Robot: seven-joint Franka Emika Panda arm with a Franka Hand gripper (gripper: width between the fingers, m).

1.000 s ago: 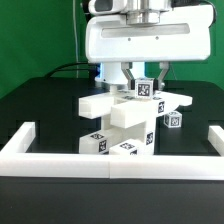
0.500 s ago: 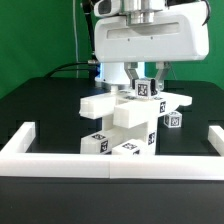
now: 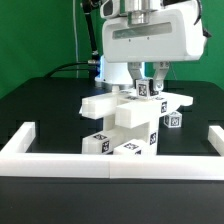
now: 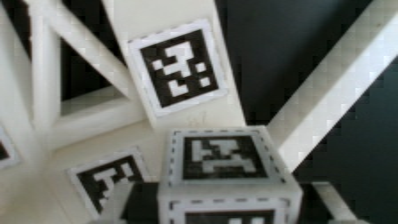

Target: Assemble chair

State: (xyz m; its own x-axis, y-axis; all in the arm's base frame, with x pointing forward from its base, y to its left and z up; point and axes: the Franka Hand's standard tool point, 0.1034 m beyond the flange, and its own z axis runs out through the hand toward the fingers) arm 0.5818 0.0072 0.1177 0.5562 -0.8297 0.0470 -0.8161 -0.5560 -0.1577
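Up top, the hand hangs over the middle of the desk, its two fingers drawn in close and pinching a small tagged cube. The wrist view looks down on that cube, its tag facing the camera, with a tagged frame piece of slanting white bars just beyond it.

The cube sits on top of the partly built chair, a cluster of white blocky parts at the desk's centre. A long bar juts from it toward the exterior view's left, and lower tagged pieces sit at its foot. A small tagged block lies just beside the cluster on the exterior view's right.

A long white rail borders the near edge of the desk, well apart from the hand.
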